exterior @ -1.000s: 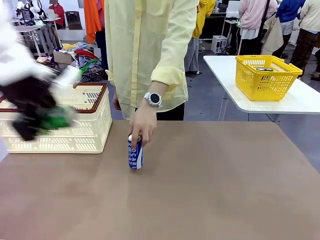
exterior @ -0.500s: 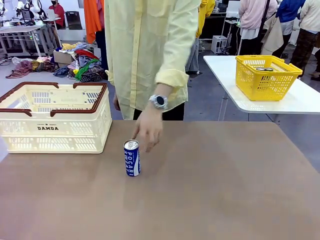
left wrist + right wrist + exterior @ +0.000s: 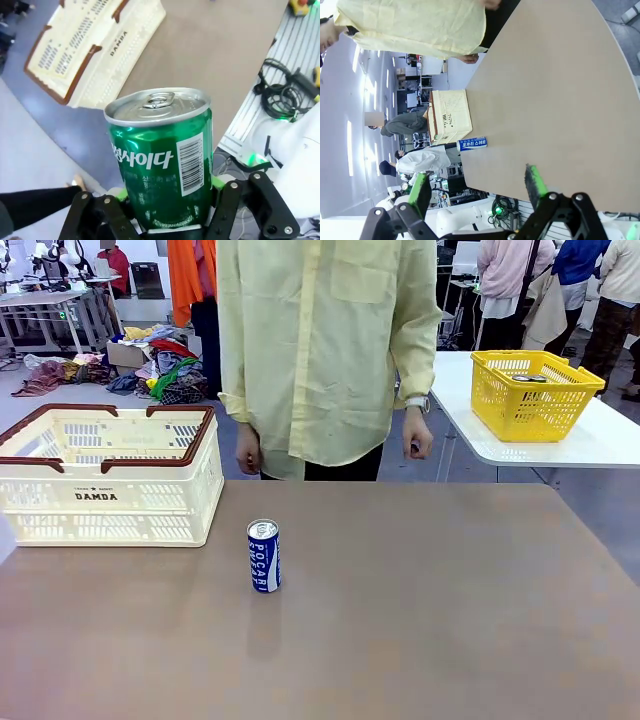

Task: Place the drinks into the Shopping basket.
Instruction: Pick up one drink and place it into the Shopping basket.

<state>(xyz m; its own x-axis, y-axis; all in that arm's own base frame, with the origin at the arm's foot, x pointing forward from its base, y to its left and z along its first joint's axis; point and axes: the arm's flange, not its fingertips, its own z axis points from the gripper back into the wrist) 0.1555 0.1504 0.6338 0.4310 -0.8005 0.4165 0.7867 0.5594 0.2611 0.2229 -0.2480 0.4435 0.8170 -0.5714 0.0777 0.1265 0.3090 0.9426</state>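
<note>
A slim blue-and-white can lettered "POCARI" [image 3: 264, 556] stands upright on the brown table, right of the Shopping basket [image 3: 105, 476]; the right wrist view shows the same can [image 3: 471, 144] lying sideways in the picture beside the basket [image 3: 451, 119]. In the left wrist view my left gripper [image 3: 167, 212] is shut on a green can with white lettering [image 3: 160, 157], held tipped on its side high above the floor, with the basket [image 3: 95, 50] far below. My right gripper [image 3: 477, 186] is open with nothing between its green pads, off the table's near edge.
A person in a yellow shirt [image 3: 320, 350] stands at the far edge, both hands hanging off the table. A yellow mesh basket [image 3: 530, 390] sits on a white side table at the right. The brown tabletop [image 3: 450, 610] is bare to the right of the can.
The person let go of the blue-and-white can and drew the hand back to their side. My left arm, blurred near the basket a second ago, has left the front view.
</note>
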